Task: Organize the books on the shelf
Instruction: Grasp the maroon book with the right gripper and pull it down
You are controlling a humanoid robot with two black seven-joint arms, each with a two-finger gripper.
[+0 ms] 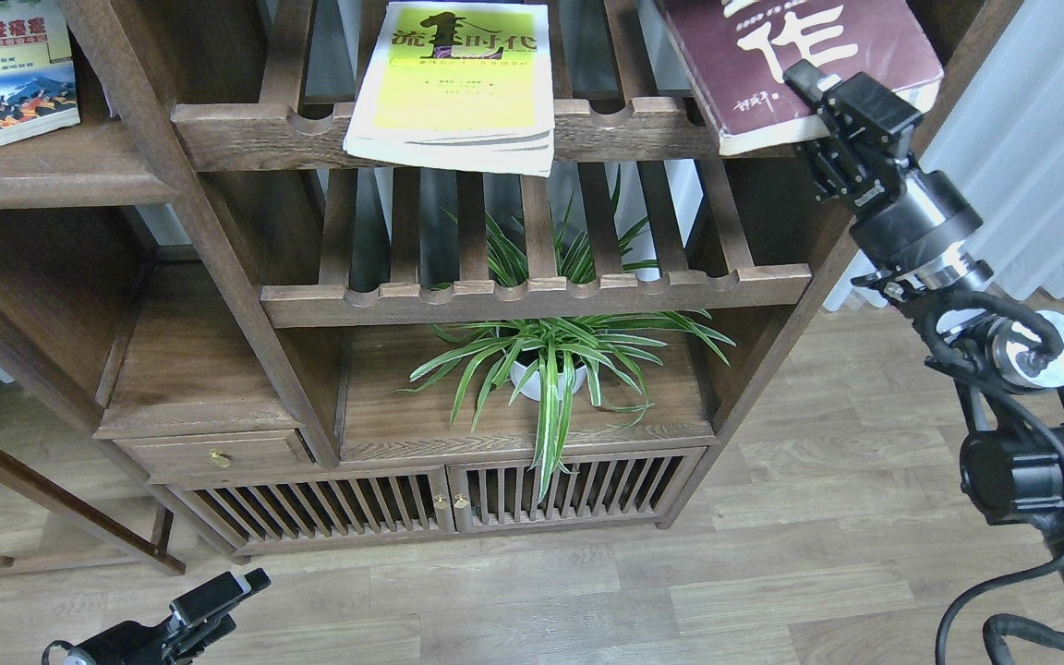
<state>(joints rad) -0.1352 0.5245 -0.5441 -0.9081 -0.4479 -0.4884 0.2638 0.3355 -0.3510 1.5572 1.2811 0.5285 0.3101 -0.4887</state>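
Maroon book (800, 65) with big white characters sits tilted at the top right, the middle of its lower edge clamped in the right gripper (814, 92) above the upper slatted rack (310, 129). Its pale page edges show along the bottom. Left gripper (218, 596) hangs low near the floor; its jaw state is unclear.

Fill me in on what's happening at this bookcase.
The right gripper is clamped on the near edge of the maroon book, holding it tilted above the top slatted rack. The yellow-green book lies on that rack, and the white-green book rests on the flat shelf at left. The left gripper hangs low, idle.
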